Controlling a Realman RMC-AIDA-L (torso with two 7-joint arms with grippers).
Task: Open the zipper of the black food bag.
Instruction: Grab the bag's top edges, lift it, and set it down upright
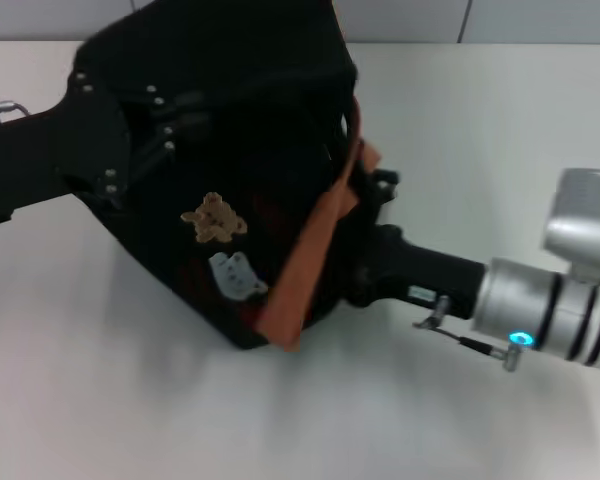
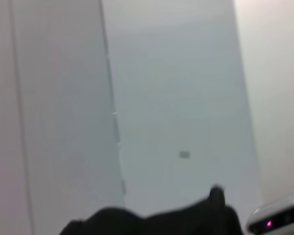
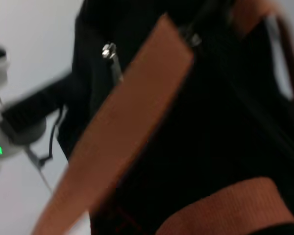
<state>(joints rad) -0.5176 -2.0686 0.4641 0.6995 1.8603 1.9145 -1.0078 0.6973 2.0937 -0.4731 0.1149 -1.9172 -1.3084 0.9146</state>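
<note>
The black food bag point(image 1: 230, 120) lies tilted on the white table, its tan bear patch point(image 1: 213, 218) and white patch point(image 1: 237, 275) facing up. A rust-brown strap point(image 1: 320, 245) hangs down its right side. My left gripper point(image 1: 130, 150) presses against the bag's upper left part. From the right, my right gripper point(image 1: 365, 235) sits against the bag's side, behind the strap. In the right wrist view a small silver pull tab point(image 3: 111, 56) of the zipper shows on the black fabric point(image 3: 210, 122) beside a brown strap point(image 3: 132, 117). The left wrist view shows mostly the pale wall, with a black edge point(image 2: 157, 223) at the bottom.
The white table point(image 1: 480, 120) spreads around the bag on all sides, with a tiled wall point(image 1: 540, 18) at its far edge. The left arm's body with a green light point(image 3: 10, 129) shows in the right wrist view.
</note>
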